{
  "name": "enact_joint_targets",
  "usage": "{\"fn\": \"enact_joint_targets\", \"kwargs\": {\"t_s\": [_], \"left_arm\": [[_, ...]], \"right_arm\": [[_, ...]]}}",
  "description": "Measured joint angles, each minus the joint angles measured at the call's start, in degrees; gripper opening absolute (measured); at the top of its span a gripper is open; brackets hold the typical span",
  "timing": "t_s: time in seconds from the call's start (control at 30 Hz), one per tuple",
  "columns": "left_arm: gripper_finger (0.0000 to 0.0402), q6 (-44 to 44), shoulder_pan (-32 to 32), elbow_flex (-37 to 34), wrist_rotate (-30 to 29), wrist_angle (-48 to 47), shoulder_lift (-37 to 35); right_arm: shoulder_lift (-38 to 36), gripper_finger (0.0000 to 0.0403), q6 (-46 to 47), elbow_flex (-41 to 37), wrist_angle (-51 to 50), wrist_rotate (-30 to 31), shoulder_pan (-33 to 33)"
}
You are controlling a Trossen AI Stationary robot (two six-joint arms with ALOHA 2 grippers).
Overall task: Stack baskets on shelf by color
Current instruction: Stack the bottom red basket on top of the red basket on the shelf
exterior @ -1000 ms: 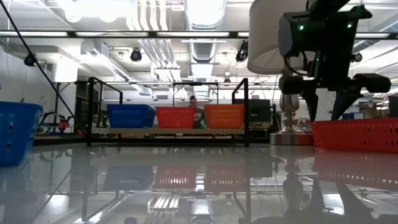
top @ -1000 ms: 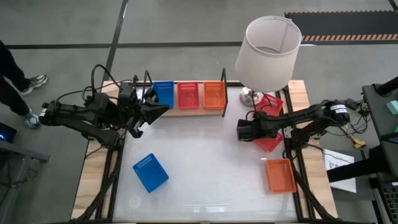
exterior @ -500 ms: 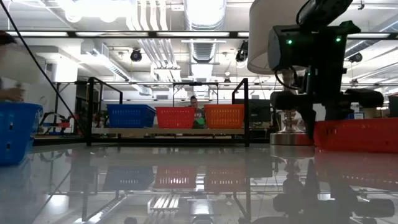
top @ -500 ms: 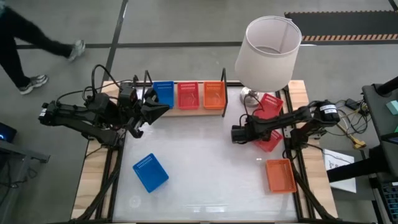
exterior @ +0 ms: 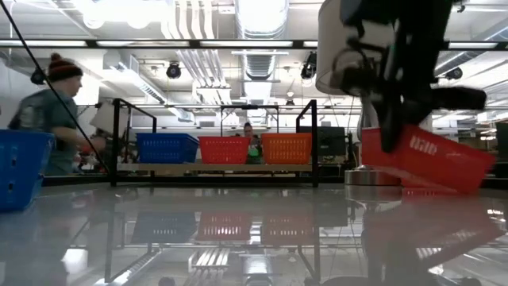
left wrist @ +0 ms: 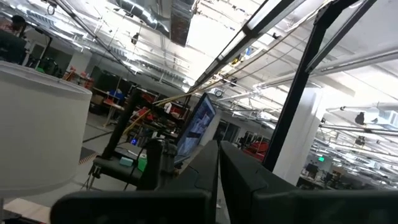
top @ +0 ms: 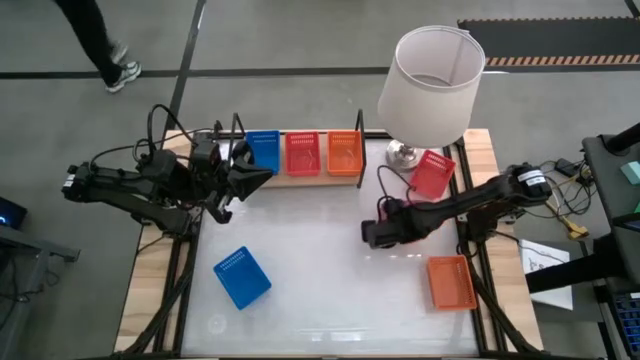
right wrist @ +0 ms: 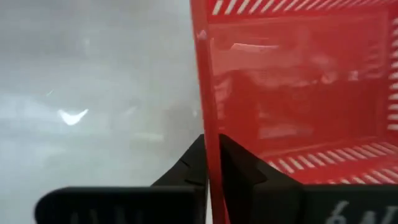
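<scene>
Slip risk: in the high view the right gripper (top: pixel 372 233) is pinching only one wall of a red basket (top: pixel 432 172) beside the lamp (top: pixel 430 75). Low view: basket (exterior: pixel 425 159) is hanging tilted, clear of the table (exterior: pixel 238 238), could swing. Right wrist: fingers (right wrist: pixel 239 171) are clamping its wall (right wrist: pixel 205 81). Left gripper (top: pixel 262 177), closed and empty, is waiting by the shelf (top: pixel 300 179).

In the high view the right arm is covering the red basket (top: pixel 437 222) it is carrying, so only slivers are showing. The lampshade (top: pixel 432 84) is hiding most of the lamp stem (top: pixel 402 154). In the low view the blue basket (exterior: pixel 19 167) is running off the picture's edge, and the walking person (exterior: pixel 49 119) is smearing into blur.
</scene>
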Motion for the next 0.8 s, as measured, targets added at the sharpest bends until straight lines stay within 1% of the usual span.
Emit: {"fn": "enact_joint_targets", "kwargs": {"t_s": [0.13,0.27,0.4,0.43,0.53,0.7,0.73,0.8], "left_arm": [[0.0000,0.20,0.20,0.00,0.00,0.02,0.00],[0.0000,0.22,0.31,0.00,0.00,0.04,0.00],[0.0000,0.24,0.31,0.00,0.00,0.07,-0.03],[0.0000,0.24,0.31,0.00,0.00,0.07,-0.07],[0.0000,0.26,0.31,0.00,0.11,0.07,-0.43],[0.0000,0.26,0.31,0.00,0.20,0.09,-2.67],[0.0000,0.26,0.31,0.00,0.20,0.14,-3.34],[0.0000,0.26,0.31,0.00,0.22,0.15,-4.78]], "right_arm": [[0.00,0.0009,-8.81,5.78,0.01,-0.93,2.83],[0.00,0.0008,-25.28,12.27,-0.15,-3.36,6.18],[0.00,0.0008,-37.31,19.20,-0.05,-7.10,9.67],[0.00,0.0008,-41.67,21.06,0.14,-7.50,10.56],[0.10,0.0008,-58.96,26.12,0.11,-7.49,13.48],[1.54,0.0008,-89.47,34.59,0.14,-7.58,16.80],[1.80,0.0008,-92.86,36.18,0.17,-7.60,16.73],[2.56,0.0008,-95.72,39.19,0.12,-7.40,15.57]]}}
